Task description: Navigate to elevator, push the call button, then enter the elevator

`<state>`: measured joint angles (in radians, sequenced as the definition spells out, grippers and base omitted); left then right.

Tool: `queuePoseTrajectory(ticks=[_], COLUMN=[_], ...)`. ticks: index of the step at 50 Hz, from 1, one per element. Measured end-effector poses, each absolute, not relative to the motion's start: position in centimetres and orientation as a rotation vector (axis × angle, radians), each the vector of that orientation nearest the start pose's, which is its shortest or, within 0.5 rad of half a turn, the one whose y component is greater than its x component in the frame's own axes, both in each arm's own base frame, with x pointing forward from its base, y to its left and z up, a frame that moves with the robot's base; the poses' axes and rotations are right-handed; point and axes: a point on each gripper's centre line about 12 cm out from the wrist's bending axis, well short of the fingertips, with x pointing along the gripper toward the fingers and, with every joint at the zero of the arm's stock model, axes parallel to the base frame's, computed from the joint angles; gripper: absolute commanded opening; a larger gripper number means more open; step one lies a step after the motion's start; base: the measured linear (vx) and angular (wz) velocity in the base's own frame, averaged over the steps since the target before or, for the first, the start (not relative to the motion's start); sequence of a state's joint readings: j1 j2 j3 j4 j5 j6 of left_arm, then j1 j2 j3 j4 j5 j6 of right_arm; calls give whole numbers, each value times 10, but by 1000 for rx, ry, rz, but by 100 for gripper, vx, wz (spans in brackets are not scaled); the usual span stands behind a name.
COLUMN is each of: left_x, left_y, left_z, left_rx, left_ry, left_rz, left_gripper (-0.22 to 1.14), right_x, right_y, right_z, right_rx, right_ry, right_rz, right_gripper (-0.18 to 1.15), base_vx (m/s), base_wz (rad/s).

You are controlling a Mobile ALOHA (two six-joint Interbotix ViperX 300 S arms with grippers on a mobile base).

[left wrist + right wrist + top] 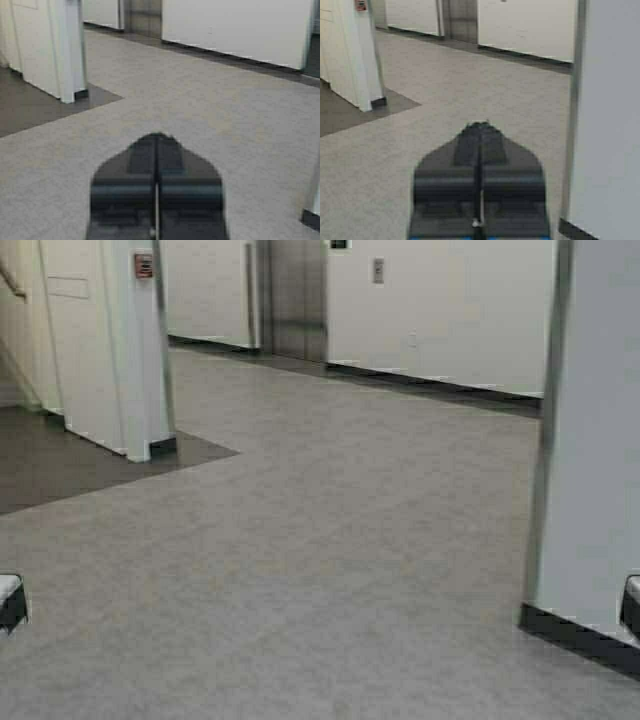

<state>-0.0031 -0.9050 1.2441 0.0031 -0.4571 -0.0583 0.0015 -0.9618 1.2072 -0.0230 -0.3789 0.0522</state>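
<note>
Speckled floor [330, 570] lies open ahead. The elevator [296, 300] stands far beyond both grippers, left [157, 150] and right [480, 137], jaws pressed together; the call button [378, 270] is mounted just beside it. A straight, pillar-clearing approach is advised.

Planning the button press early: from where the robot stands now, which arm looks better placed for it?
Right, tentatively. The call button sits on the wall right of the elevator, far across open floor. Both the left tool and right tool are shut and pointing forward; a white pillar stands close on the right.

All three views face forward (wrists lower) toward the distant elevator [295, 300].
</note>
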Motion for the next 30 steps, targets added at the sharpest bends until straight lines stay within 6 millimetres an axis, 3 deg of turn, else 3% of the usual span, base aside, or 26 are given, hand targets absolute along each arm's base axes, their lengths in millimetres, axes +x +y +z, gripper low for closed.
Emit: queuePoseTrajectory(ticks=[30], left_x=[203], left_y=[-1], left_z=[272], left_rx=[-59], left_ry=[-109], left_rz=[-8], left_gripper=[3], right_x=[196], right_y=[1], right_z=[289], right_rx=[29], right_ry=[-129], right_rz=[12], right_gripper=[4], base_vx=[75], base_wz=[14])
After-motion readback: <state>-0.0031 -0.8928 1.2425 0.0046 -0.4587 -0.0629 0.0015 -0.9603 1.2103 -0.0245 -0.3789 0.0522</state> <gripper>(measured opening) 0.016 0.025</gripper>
